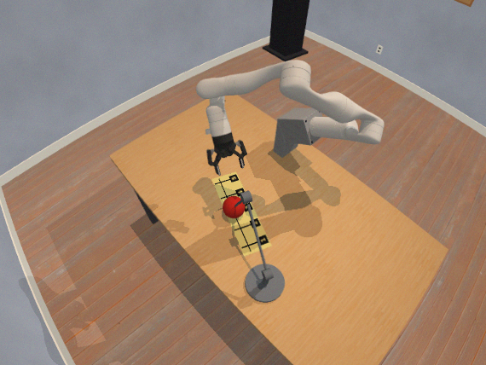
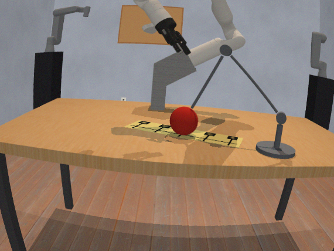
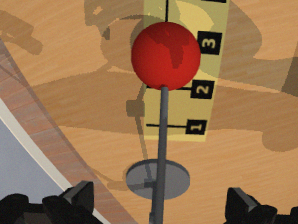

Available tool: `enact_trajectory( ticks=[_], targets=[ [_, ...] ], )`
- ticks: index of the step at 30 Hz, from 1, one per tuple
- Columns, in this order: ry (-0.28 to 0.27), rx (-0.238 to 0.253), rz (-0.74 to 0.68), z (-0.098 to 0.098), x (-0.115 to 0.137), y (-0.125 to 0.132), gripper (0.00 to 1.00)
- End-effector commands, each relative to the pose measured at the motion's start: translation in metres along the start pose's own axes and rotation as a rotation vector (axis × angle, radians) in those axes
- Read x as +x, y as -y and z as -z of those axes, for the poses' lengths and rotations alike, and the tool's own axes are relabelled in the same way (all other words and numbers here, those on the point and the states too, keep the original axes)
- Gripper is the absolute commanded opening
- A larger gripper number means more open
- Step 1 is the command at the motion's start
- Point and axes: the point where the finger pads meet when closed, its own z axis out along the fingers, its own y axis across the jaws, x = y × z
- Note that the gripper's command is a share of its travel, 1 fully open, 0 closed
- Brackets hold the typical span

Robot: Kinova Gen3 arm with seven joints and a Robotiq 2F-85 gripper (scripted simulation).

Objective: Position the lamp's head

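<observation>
The lamp's head, a red ball (image 1: 234, 207) (image 2: 184, 121) (image 3: 166, 56), is low over the yellow strip (image 1: 252, 239) (image 2: 218, 140) (image 3: 180, 110), around mark 3. The ball hides part of the strip; any gap beneath it is hard to tell. The lamp's round grey base (image 1: 273, 293) (image 2: 263, 148) (image 3: 180, 175) stands beyond mark 1. The elbow joint (image 1: 246, 197) (image 2: 225, 50) is high, with two thin rods sloping down from it. My gripper (image 1: 230, 167) (image 2: 183, 51) (image 3: 160, 200) is open and empty, above the bench near the strip's far-numbered end, touching no part of the lamp.
The wooden bench (image 1: 362, 277) (image 2: 73, 117) carries the lamp and strip. The arm's grey mount (image 1: 290, 134) (image 2: 159, 94) stands at its back edge. Black pillars (image 1: 289, 26) (image 2: 48, 79) stand beyond the bench. Shadows of the arm and lamp fall across the strip.
</observation>
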Motion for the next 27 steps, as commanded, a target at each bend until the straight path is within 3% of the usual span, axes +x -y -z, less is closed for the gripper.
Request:
enact_trajectory(
  ticks=[1,27],
  targets=[
    [-0.004,0.004,0.003,0.013,-0.009,0.0,1.0],
    [0.002,0.003,0.002,0.071,-0.055,0.001,1.0]
  ],
)
